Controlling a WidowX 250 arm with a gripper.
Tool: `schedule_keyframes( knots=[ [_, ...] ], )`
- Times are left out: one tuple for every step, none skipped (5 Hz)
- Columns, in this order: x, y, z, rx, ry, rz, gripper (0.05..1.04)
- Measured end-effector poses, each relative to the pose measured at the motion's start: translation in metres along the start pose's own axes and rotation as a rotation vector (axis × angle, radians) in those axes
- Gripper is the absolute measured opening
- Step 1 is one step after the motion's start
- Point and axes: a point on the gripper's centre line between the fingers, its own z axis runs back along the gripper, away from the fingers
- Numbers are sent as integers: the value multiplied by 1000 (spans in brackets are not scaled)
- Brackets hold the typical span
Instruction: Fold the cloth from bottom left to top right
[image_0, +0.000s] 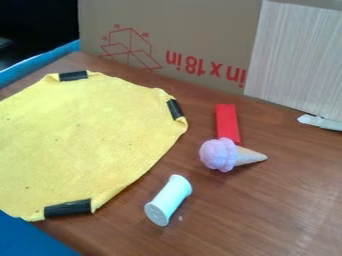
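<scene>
The yellow cloth (87, 135) lies spread out and fairly flat on the left half of the brown table, its left part running past the view's left edge. Strips of black tape mark its edge at the top, at the upper right and at the bottom. Its bottom edge meets a blue surface in the lower left corner.
A white spool-shaped object (168, 200) lies right of the cloth on the table (267, 220). Further right, a toy ice cream cone (220, 154) touches a red block (227, 122). A cardboard box (180, 30) and a pale panel (297, 55) stand behind; a whitish object (320, 122) lies at right.
</scene>
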Motion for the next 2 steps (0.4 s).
schedule_keyframes(
  knots=[
    [18,-16,16,-31,-26,37,64],
    [32,-40,18,-70,9,106,54]
  ],
)
